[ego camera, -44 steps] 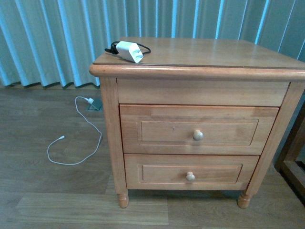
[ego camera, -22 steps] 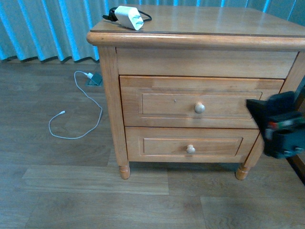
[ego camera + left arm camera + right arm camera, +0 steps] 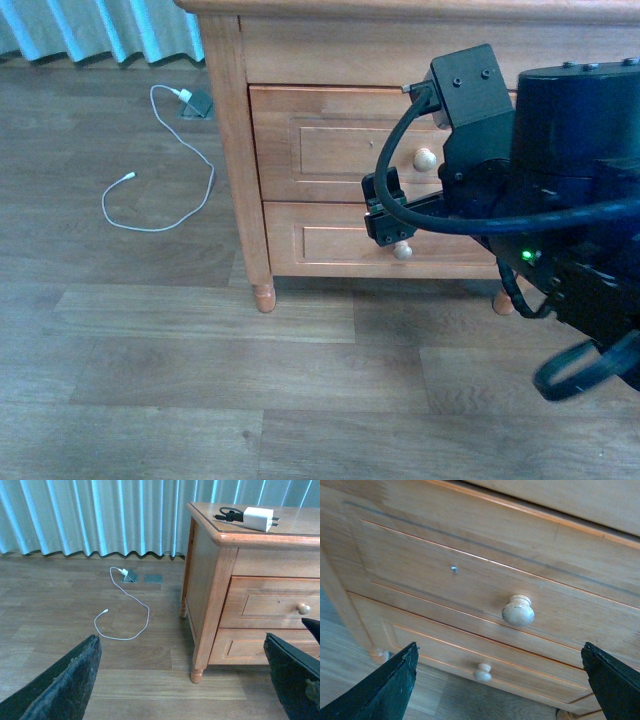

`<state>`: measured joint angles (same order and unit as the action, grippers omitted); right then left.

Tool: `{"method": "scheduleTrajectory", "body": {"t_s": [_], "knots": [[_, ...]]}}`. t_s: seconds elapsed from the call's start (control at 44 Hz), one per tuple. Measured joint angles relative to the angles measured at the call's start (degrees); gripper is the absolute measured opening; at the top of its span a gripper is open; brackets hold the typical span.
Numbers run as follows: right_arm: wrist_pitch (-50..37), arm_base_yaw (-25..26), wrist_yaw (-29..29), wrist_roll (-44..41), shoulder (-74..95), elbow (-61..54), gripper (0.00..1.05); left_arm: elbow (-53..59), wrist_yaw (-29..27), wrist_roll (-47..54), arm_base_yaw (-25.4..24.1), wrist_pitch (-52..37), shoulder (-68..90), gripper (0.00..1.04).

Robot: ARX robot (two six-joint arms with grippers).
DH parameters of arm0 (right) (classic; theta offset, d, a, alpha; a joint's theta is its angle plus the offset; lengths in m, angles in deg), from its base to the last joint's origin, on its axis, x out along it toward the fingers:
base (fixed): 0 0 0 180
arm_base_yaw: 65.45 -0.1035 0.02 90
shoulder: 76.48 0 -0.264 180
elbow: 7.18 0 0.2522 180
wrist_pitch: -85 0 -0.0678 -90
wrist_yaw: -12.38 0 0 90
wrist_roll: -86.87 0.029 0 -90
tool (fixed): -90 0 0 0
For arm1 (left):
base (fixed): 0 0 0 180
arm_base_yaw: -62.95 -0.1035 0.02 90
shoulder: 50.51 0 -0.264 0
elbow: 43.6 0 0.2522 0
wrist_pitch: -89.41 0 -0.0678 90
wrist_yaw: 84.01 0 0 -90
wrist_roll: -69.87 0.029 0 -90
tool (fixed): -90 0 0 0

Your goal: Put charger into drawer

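Two drawers, both closed: the drawer [image 3: 445,575], the taller-fronted upper one, fills the right wrist view, its cream knob [image 3: 518,611] just ahead of the right gripper [image 3: 498,650], which is released, fingers wide apart, holding nothing. Charger [image 3: 258,518] lies on the nightstand [image 3: 202,580] top near a front corner, black cord [image 3: 227,514] looped beside it. Left gripper [image 3: 181,640] likewise released and empty, off to the nightstand's side, above the wooden floor [image 3: 60,595].

A long white cable [image 3: 211,183] loops across the wood floor [image 3: 200,380] left of the nightstand [image 3: 210,585], its plug at a floor socket [image 3: 131,575] near the pale blue curtain [image 3: 100,515]
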<state>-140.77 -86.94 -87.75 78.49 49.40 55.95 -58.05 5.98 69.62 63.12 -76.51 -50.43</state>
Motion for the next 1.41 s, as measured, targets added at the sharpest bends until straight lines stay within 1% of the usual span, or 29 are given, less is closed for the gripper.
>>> {"method": "scheduleTrajectory", "body": {"t_s": [0.068,0.273,0.636,0.955,1.409], "knots": [[0.02,0.11,-1.7,0.07,2.97,2.97,0.96,-0.02,0.0,0.0,0.0,0.0,0.0,0.99],[0.28,0.66,-4.26,0.24,8.44,9.42,0.96,-0.02,0.0,0.0,0.0,0.0,0.0,0.99],[2.01,1.2,-4.92,0.96,11.5,15.41,0.96,-0.02,-0.02,0.0,0.0,0.0,0.0,0.99],[2.62,0.92,-5.84,1.14,13.11,16.65,0.96,0.0,-0.02,0.0,0.0,0.0,0.0,0.99],[0.66,0.33,-6.84,2.05,13.31,16.68,0.96,0.0,0.0,0.0,0.0,0.0,0.0,0.99]]}}
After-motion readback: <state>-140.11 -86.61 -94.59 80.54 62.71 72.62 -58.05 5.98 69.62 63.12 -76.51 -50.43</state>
